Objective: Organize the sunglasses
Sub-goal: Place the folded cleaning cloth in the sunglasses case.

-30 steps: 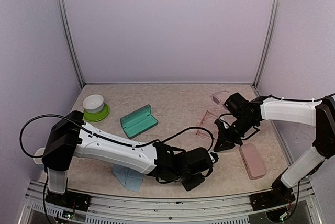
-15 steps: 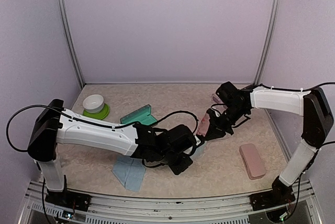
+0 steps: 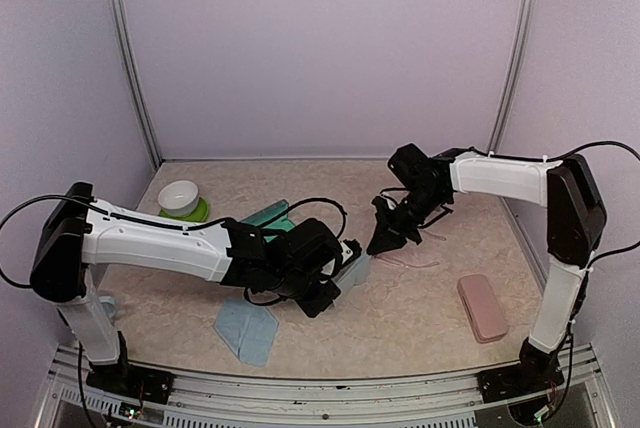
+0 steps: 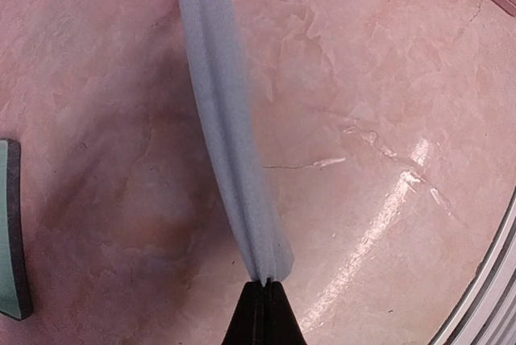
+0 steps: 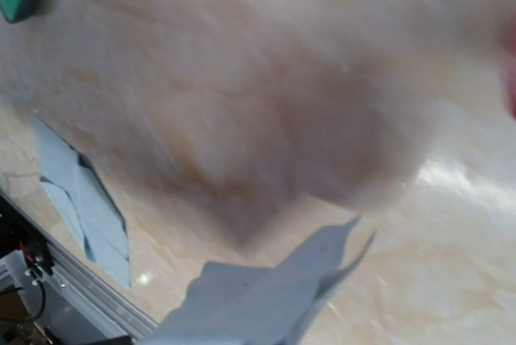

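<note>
From above: two cloths, two cases, one bowl (image 3: 179,195) on a green plate (image 3: 190,216), and one pair of sunglasses (image 3: 410,262) that I can make out. It is a thin pink-red frame lying flat on the tabletop (image 3: 420,333), just right of the right pincer (image 3: 381,239) (a second pair I cannot find).

The green case (image 3: 262,218) lies partly behind the left arm. The pink case (image 3: 483,306) sits well apart to the right.

One cloth (image 3: 356,269) is pinched in the closed left pincer (image 3: 344,256). The second cloth (image 3: 246,328) lies crumpled near the front edge.

The left wrist view shows that cloth stretched taut between both closed pincers, off the tabletop. The right wrist view is blurred, showing both cloths and a corner of the green case.
</note>
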Robot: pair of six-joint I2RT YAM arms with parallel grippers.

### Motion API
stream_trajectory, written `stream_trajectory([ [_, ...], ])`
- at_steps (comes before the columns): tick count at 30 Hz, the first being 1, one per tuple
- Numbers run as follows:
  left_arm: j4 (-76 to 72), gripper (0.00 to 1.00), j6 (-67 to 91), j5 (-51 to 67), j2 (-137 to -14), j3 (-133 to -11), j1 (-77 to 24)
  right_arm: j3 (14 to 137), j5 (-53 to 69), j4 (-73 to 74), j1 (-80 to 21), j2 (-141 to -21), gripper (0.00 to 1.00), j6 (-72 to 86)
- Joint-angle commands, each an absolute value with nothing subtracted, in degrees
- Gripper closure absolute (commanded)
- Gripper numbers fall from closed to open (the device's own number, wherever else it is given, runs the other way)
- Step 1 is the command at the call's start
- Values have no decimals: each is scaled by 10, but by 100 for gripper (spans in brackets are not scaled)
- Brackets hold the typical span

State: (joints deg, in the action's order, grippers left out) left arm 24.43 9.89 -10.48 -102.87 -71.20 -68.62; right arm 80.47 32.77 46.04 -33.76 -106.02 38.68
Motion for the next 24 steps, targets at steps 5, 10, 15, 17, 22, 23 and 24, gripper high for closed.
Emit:
stream_trajectory([
  [5,234,100,82,-90,-970,-660,-651,915,331,488,-362,-1137,100,401],
  [10,234,100,77,-86,-952,-640,-626,985,332,508,-373,-1187,100,402],
  [15,231,100,63,-79,-933,-617,-599,1056,333,529,-380,-1232,100,404],
  [17,231,100,57,-77,-927,-609,-589,1080,334,534,-382,-1247,100,406],
  [22,229,100,43,-68,-914,-593,-563,1127,343,544,-386,-1286,100,413],
  [23,228,100,41,-66,-911,-591,-558,1136,345,546,-386,-1292,100,415],
  [24,228,100,38,-64,-910,-589,-554,1145,347,547,-387,-1300,100,416],
])
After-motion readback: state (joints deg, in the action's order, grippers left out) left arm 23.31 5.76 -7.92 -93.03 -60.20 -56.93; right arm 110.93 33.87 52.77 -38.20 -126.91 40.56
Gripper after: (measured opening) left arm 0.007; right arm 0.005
